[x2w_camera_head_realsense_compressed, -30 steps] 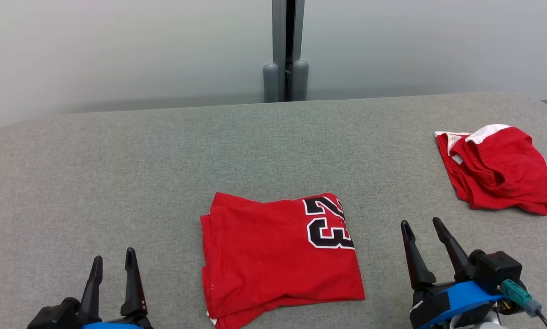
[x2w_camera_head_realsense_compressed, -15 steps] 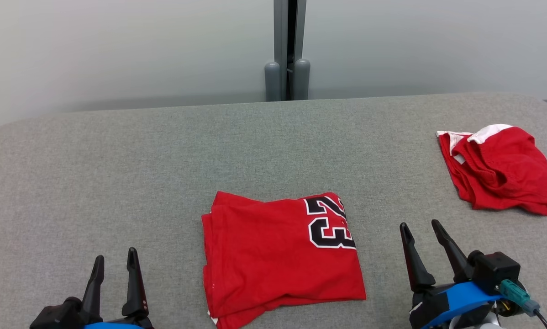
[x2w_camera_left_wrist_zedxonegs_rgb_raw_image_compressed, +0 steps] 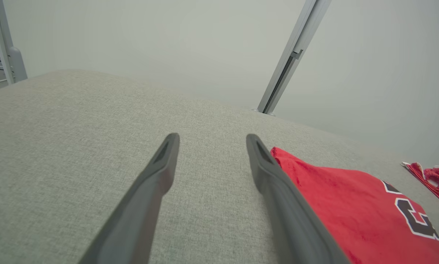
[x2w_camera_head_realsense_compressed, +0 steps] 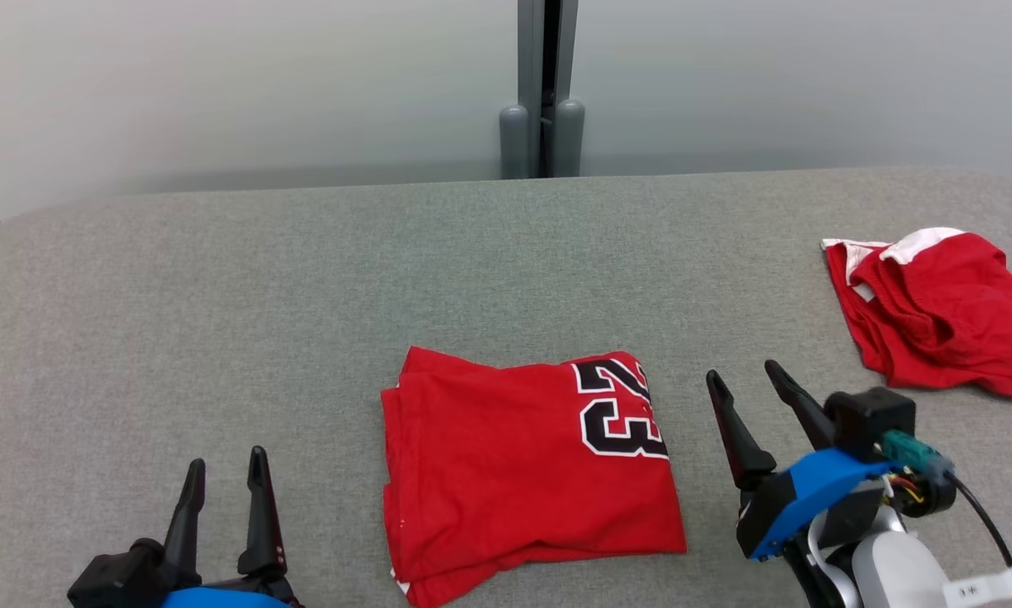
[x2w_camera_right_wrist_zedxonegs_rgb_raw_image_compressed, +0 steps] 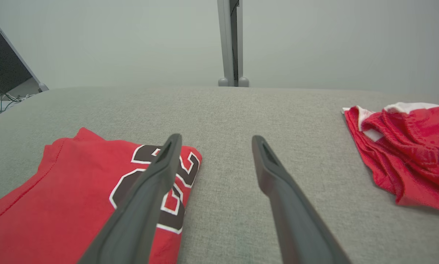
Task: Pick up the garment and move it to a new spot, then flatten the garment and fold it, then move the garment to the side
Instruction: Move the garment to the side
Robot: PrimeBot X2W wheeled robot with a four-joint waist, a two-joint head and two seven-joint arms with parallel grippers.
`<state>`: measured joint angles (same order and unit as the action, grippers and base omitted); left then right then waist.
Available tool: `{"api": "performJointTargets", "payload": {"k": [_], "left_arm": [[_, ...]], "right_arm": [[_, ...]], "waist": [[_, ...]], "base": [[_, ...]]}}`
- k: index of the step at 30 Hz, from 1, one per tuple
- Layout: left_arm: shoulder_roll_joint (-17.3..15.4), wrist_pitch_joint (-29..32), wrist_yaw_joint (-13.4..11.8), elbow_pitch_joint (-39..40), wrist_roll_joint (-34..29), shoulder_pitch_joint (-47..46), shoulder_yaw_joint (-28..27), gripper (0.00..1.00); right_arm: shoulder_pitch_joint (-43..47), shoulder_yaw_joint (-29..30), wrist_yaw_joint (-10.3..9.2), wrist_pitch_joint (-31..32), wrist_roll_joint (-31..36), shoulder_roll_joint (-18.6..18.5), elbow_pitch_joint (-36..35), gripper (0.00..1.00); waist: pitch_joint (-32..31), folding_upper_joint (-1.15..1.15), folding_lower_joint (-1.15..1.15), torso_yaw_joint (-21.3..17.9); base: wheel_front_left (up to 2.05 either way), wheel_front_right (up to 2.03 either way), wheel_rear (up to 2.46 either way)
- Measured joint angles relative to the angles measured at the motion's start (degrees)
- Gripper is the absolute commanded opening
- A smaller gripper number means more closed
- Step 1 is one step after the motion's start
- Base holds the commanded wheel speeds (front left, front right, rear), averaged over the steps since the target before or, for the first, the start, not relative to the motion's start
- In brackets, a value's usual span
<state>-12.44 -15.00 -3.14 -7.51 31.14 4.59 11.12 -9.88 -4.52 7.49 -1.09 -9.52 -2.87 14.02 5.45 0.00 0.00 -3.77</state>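
Garment [x2w_camera_head_realsense_compressed: 523, 473] lies folded, centre of surface [x2w_camera_head_realsense_compressed: 219, 295], between left fingers [x2w_camera_head_realsense_compressed: 258, 515] and right fingers [x2w_camera_head_realsense_compressed: 736, 431], both pairs apart, empty. Recommend pinching all layers at the edge, then shifting sideways level.

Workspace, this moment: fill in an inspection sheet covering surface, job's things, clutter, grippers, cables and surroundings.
Surface: grey fabric table, rounded corners.
Job's things: red jersey numbered 23, folded, flat at centre, touching neither gripper.
Clutter: crumpled red garment with white trim, far right.
Grippers: left gripper open, empty; right gripper open, empty, beside the jersey's right edge.
Cables: black cable at the right wrist; wires beyond the table.
Surroundings: pale wall, grey post.
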Motion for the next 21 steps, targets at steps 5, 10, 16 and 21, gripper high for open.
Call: {"api": "performJointTargets", "payload": {"k": [5,10,16,21], "left_arm": [[0.6,0.0,0.7,-0.5,-0.4,-0.6,1.4,1.00],[1.6,0.0,1.2,-1.4,-0.8,-1.6,2.5,1.00],[2.0,0.0,1.6,-2.4,-0.9,-2.7,2.5,1.00],[2.4,0.0,2.0,-2.9,-1.4,-3.3,2.2,1.00]], "right_arm": [[-4.0,-0.3,0.00,13.1,1.1,0.0,1.6,1.00],[-5.8,-0.8,0.00,22.3,0.3,0.0,3.1,1.00],[-6.7,-0.5,0.00,28.3,-0.4,0.0,6.8,1.00],[-7.8,-1.8,-0.01,29.2,-3.5,-0.1,8.8,0.38]], "waist": [[1.1,0.00,0.00,1.5],[2.6,0.00,0.00,3.6],[4.5,0.00,0.00,6.2],[5.5,0.00,0.00,7.6]], "base": [[0.00,0.00,0.00],[0.00,0.00,0.00],[0.00,0.00,0.00],[0.00,0.00,0.00]]}}
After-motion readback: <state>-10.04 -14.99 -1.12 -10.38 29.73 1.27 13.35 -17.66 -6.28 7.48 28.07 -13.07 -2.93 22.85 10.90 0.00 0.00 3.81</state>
